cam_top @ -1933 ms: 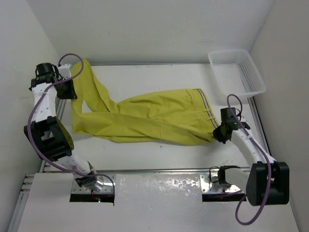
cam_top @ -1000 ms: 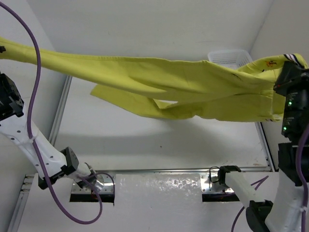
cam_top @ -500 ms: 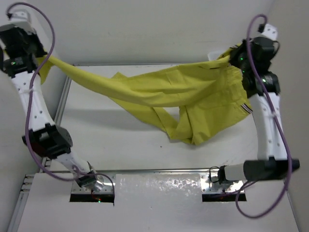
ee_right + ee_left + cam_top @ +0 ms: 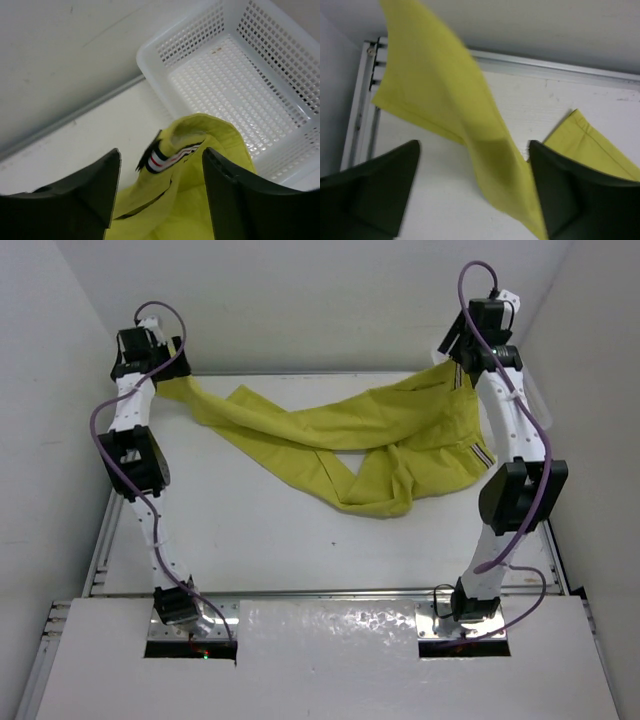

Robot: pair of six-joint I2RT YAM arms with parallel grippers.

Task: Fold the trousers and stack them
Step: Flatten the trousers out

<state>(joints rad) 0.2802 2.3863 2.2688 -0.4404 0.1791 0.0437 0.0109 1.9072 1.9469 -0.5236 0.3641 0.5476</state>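
The mustard yellow-green cloth trousers (image 4: 340, 435) lie crumpled across the far half of the white tabletop (image 4: 250, 530). The left gripper (image 4: 473, 147) holds its jaws wide apart around one leg end (image 4: 435, 85); the right gripper (image 4: 161, 152) likewise, over the striped waistband (image 4: 167, 157).

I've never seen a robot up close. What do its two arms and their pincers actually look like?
Both the left arm and the right arm are slim white tubes linked by chunky black joints. A purple cable loops loosely outside each one. The left gripper and right gripper each have two broad, dark, wedge-shaped fingers. No markings are readable.
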